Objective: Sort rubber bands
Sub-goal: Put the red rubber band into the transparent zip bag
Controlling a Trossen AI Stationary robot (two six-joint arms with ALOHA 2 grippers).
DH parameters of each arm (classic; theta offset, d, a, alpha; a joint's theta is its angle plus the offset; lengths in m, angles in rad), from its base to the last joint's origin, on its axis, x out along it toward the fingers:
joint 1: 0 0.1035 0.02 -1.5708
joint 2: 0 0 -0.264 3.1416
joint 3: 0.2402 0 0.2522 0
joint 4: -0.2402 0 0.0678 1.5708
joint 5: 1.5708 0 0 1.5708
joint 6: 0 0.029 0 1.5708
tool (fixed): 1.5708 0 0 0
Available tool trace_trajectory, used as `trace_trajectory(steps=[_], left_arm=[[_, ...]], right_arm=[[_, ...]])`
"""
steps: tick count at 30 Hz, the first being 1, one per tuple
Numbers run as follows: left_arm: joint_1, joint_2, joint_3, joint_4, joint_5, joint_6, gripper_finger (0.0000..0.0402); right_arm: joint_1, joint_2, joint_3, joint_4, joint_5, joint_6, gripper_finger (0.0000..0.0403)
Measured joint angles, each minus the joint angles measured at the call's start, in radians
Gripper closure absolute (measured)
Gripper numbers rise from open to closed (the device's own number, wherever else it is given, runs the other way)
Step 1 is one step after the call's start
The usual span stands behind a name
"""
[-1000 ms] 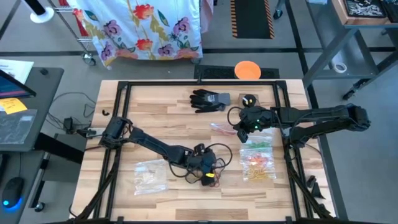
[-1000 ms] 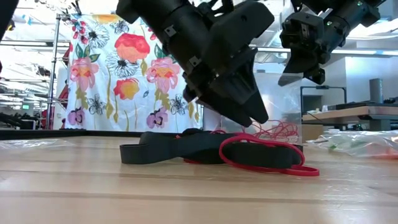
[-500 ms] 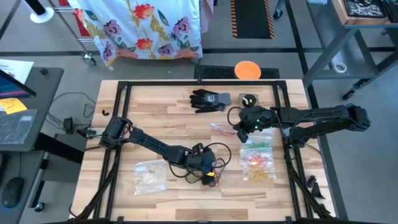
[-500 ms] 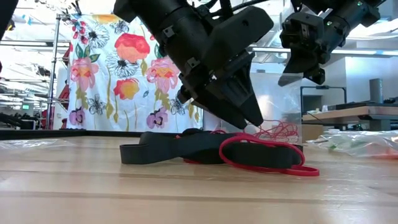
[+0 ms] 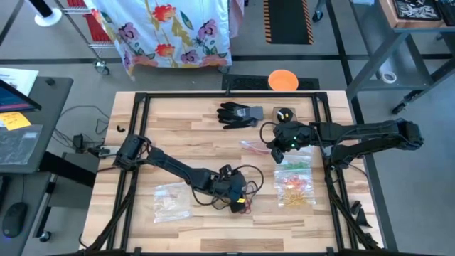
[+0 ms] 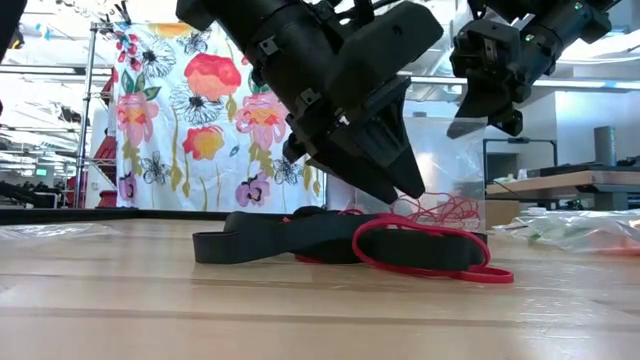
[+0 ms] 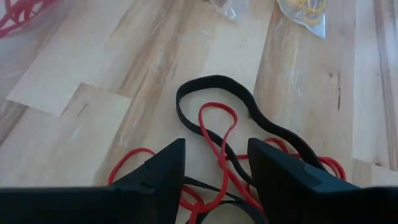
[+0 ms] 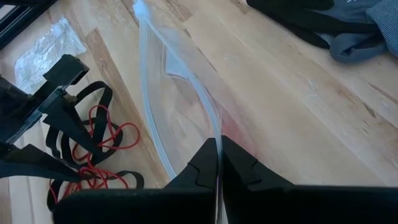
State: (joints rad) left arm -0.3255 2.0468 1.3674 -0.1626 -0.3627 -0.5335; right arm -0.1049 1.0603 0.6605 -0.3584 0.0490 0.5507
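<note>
The right tool (image 8: 219, 163) has its two dark fingers pressed together on the edge of a clear plastic bag (image 8: 171, 74), which rises from them as a thin curved sheet over the wooden bench (image 8: 298, 124). Beyond the bag, the left tool (image 8: 46, 134) reaches over a tangle of black and red rubber bands (image 8: 99, 146) lying on the bench. A second clear bag (image 8: 43, 46) lies flat farther off. A black and grey glove (image 8: 336, 22) rests on the wood, well apart from the bands.

Pale wood table (image 5: 185, 135), smooth; matt rubber bands (image 7: 217, 134); glossy clear plastic bag (image 8: 168, 74).
</note>
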Motion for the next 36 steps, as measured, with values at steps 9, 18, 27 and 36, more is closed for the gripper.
trace_trajectory(steps=[9, 18, 27, 36], left_arm=[[-0.002, 0.052, 0.001, 0.061, -0.005, 0.012, 0.0231], [-0.002, 0.052, 0.0, 0.027, -0.005, -0.001, 0.0261], [-0.008, 0.052, 0.0, 0.152, -0.028, 0.079, 0.0392], [-0.021, -0.021, 0.0, 0.2, -0.051, 0.165, 0.0401]], right_arm=[[0.0, 0.0, 0.0, -0.002, 0.0, 0.0, 0.0391], [0.0, 0.0, 0.0, -0.001, 0.0, 0.0, 0.0391], [0.0, 0.0, 0.0, 0.0, 0.0, 0.0, 0.0391], [0.0, 0.0, 0.0, -0.001, 0.0, 0.0, 0.0391]])
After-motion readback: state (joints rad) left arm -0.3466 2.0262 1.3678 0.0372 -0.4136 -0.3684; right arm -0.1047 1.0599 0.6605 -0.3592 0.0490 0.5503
